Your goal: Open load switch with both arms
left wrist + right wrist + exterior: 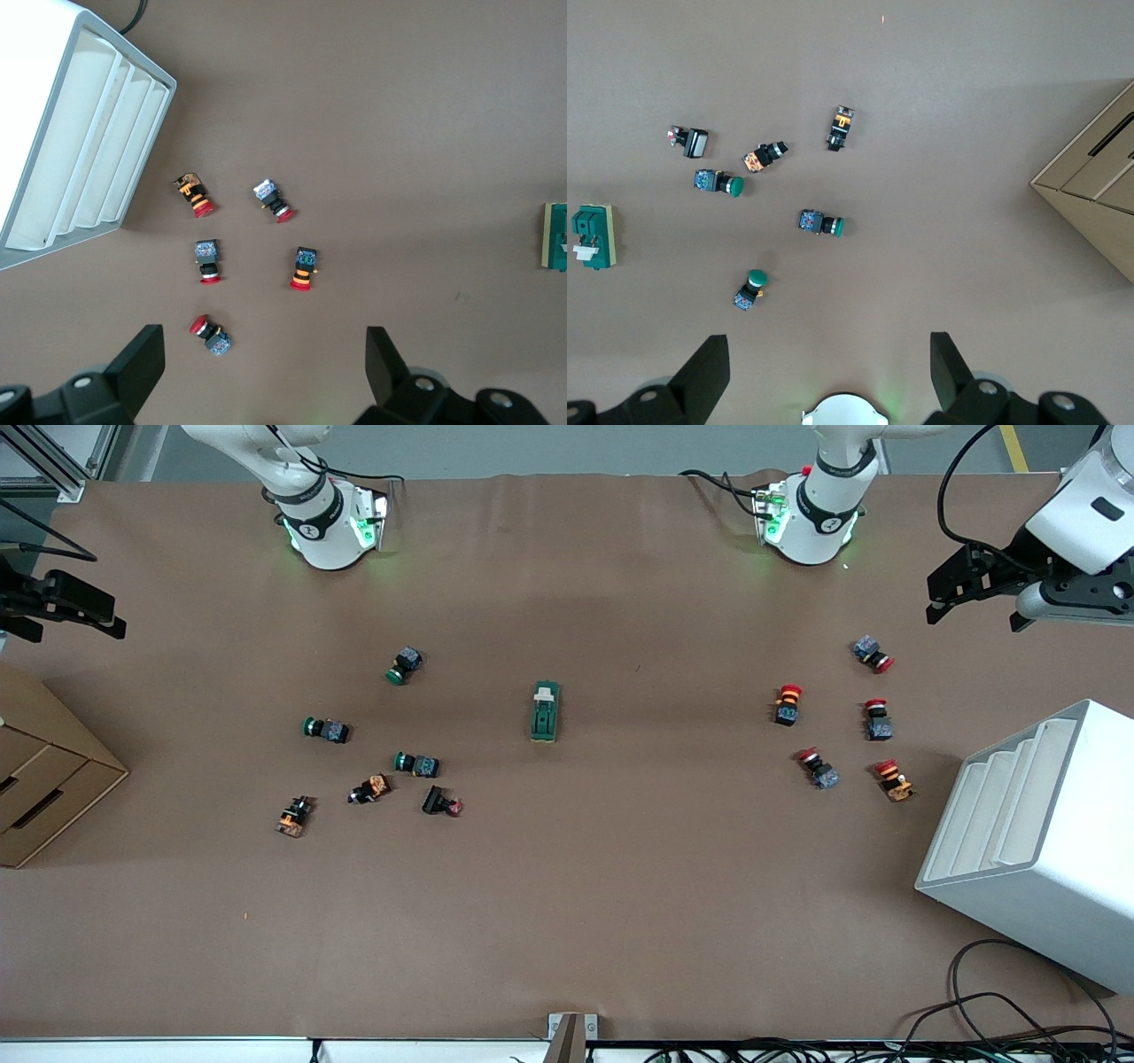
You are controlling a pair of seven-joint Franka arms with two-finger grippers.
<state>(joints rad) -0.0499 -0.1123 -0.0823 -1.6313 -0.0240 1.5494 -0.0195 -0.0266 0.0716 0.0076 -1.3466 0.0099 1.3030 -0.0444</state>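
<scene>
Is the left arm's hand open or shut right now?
Open: the left hand shows its two black fingers spread wide apart, holding nothing.

Matt brown table cover, glossy white arms, cardboard box

high front view, 2 downward wrist views

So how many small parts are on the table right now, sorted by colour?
Red-capped round push buttons: 5
Green-capped round push buttons: 3
Dark uncapped button bodies: 3
Dark-green rectangular load switch: 1
Total: 12
</scene>
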